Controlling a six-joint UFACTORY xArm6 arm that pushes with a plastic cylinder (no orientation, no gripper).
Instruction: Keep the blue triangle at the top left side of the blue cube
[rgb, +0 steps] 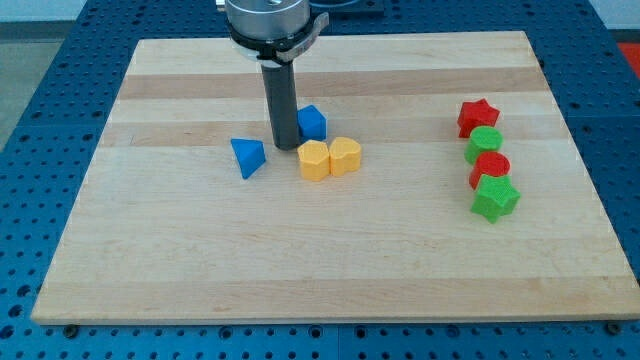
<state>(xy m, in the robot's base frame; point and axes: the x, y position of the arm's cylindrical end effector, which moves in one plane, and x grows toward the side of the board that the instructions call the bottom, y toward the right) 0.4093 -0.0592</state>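
Triangle (247, 157) left of my tip (284, 147)

Arm: silver-grey round flange with black collar at 12 o'clock; straight dark cylindrical rod below, my tip (284, 147) blunt.

Matt wooden board (330, 250); dark smooth rod (282, 105)

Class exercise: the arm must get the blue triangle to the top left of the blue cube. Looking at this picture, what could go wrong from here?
1. My tip stands against the blue cube; it may shove the cube.
2. The blue triangle lies lower left of the cube; a push rightward could strike the two yellow blocks.
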